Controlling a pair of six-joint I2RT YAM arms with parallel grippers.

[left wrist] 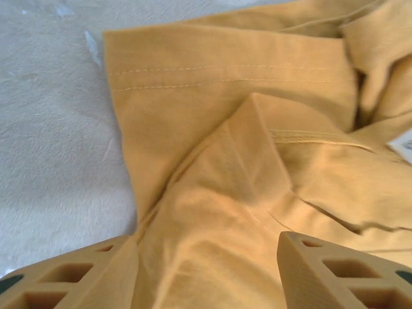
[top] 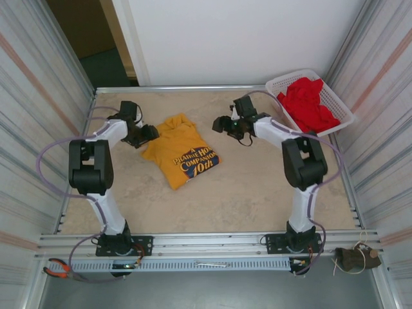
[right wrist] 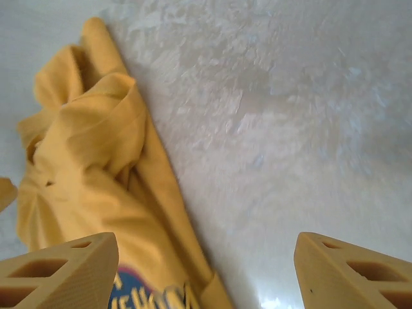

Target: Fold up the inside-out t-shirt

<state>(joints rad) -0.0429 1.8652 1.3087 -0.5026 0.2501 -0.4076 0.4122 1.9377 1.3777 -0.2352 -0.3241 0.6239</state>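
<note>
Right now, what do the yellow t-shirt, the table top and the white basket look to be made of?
Yellow t-shirt: soft matte cloth, likely cotton; it creases limply and shows stitched hems. Table top: pale mottled surface, slight sheen, stone-look laminate perhaps; cannot tell. White basket: probably moulded plastic, with lattice walls.

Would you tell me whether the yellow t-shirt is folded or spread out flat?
Roughly folded: the yellow t-shirt lies as a compact bundle with overlapping layers, rumpled at its far end.
</note>
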